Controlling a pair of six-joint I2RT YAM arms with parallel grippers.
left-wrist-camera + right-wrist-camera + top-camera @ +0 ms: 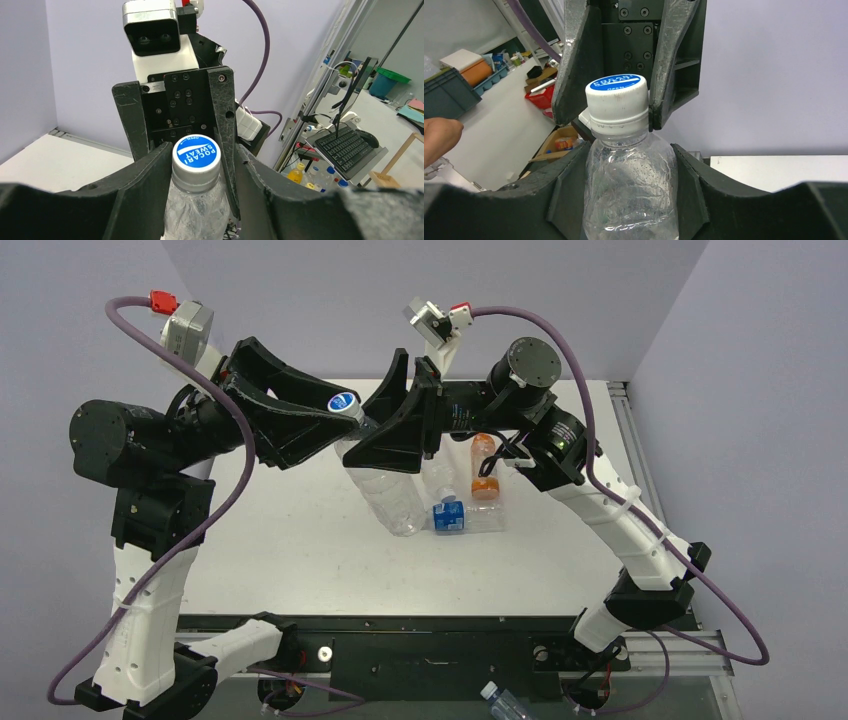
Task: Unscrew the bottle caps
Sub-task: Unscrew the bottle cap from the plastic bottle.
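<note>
A clear bottle [388,498] hangs tilted above the table, and my right gripper [398,432] is shut on its shoulder just under the neck [631,185]. Its bottle cap [343,402] is white and ridged with a blue printed top [196,154] [617,97]. My left gripper [197,167] comes in from the left, and its fingers [570,102] are open around the cap. The bottle's lower part is hidden in both wrist views.
On the table behind the held bottle lie an orange bottle [484,468] and a clear bottle with a blue label [450,515]. Another bottle [500,702] lies below the table's near edge by the arm bases. Walls enclose the white table [300,550].
</note>
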